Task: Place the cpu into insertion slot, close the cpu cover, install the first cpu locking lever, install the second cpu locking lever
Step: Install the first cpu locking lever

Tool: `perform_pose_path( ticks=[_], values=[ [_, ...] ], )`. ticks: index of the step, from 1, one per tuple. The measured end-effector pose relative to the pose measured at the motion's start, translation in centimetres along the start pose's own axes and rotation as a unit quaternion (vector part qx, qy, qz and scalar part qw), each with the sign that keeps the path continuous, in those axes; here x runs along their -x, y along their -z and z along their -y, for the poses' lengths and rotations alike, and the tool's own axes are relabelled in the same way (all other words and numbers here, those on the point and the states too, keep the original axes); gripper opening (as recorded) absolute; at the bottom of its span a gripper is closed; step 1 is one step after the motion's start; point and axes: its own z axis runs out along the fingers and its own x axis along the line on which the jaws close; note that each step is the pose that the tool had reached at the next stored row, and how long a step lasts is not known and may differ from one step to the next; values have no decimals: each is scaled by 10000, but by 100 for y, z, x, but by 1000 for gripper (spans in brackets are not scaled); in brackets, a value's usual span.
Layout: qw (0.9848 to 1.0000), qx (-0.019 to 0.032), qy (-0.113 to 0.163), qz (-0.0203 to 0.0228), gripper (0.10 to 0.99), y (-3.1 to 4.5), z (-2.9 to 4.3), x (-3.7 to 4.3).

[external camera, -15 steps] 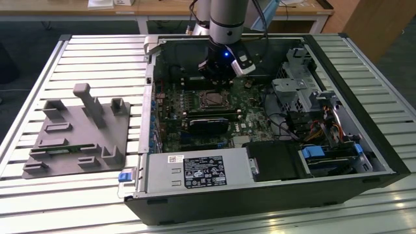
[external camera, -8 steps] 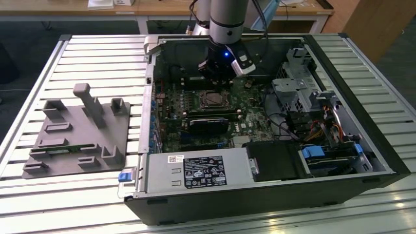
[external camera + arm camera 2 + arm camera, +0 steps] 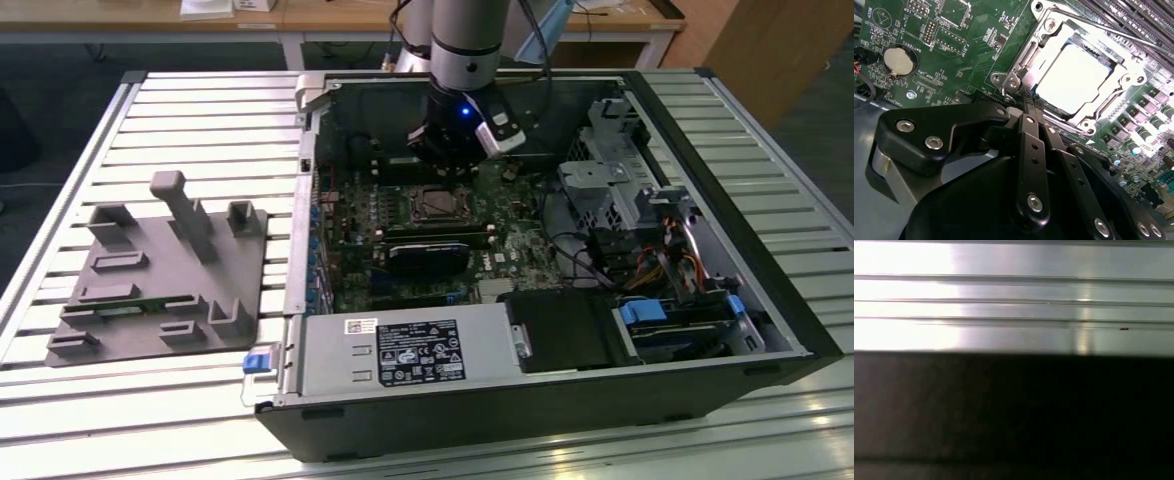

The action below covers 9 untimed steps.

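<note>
1. Exterior view's left first: a grey fixture plate (image 3: 147,290) lies on the slatted bench (image 3: 200,100), well apart from the open computer case (image 3: 534,420). It does not interfere.
2. In the second wrist view a coin cell (image 3: 899,59) sits on the green board, clear of the hand (image 3: 1027,107).
3. The hand's fingers are drawn narrow, tips together, and I see nothing held between them. They sit just beside one corner of the socket. In the exterior view the hand (image 3: 454,150) hangs just beyond the insertion slot (image 3: 438,203).
4. The cpu (image 3: 1074,77) lies in the slot, and the cpu cover (image 3: 1128,79) looks folded down around it. I judge this to be lever work.
5. To do it well, keep the tips low and square on the lever. Press along its swing, and do not scrape the board.
6. A thin lever rod (image 3: 1104,24) runs along the socket's far edge, with small capacitors (image 3: 1149,122) close by, so watch both.
7. On the exterior view's right, the drive cage (image 3: 607,185) crowds the arm's side.
</note>
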Motion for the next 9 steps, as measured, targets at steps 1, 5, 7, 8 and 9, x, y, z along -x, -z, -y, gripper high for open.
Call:
perform_pose_path(
  ticks=[1, 5, 7, 8, 9],
  values=[
    [10000, -1, -1, -1, 106, -7, -7, 5],
    [10000, 20, -1, -1, 106, -20, -22, 13],
    [10000, 27, -1, -1, 106, -15, -21, 12],
    [10000, 31, -1, 1, 106, -9, -24, 14],
    [10000, 36, -1, 3, 106, 2, -26, 15]
  ],
)
